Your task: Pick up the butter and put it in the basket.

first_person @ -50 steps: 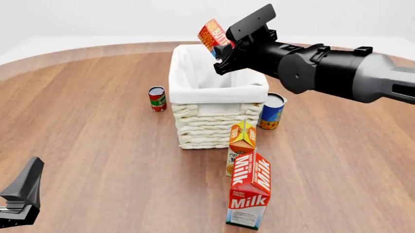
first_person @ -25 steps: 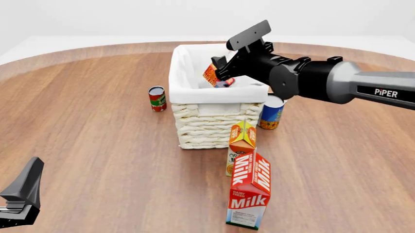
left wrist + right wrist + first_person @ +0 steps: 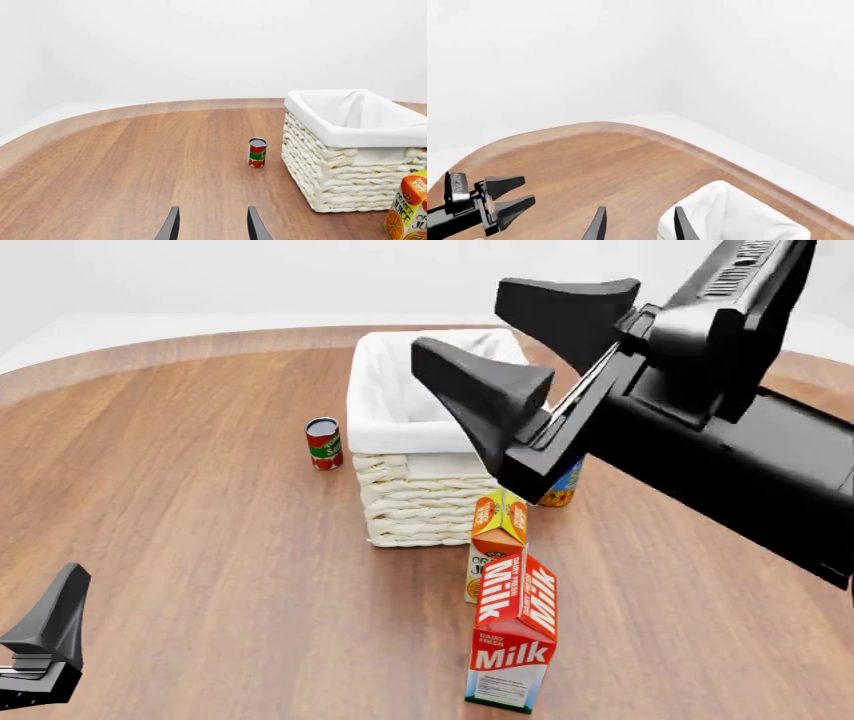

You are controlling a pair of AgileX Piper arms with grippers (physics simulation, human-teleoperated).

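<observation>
Now | right gripper (image 3: 527, 345) spread, empty, risen toward camera | butter gone from view | left gripper (image 3: 212, 227) spread, unmoved

Basket (image 3: 400, 420) interior behind right claw (image 3: 514, 345)

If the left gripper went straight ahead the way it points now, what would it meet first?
Probably the small red can: it stands almost dead ahead of the open left gripper, with bare table between. Depth is unclear, so it might pass just beside the can.

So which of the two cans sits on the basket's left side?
The small red can, standing apart on the left of the basket; the blue can is right, half hidden.
</observation>
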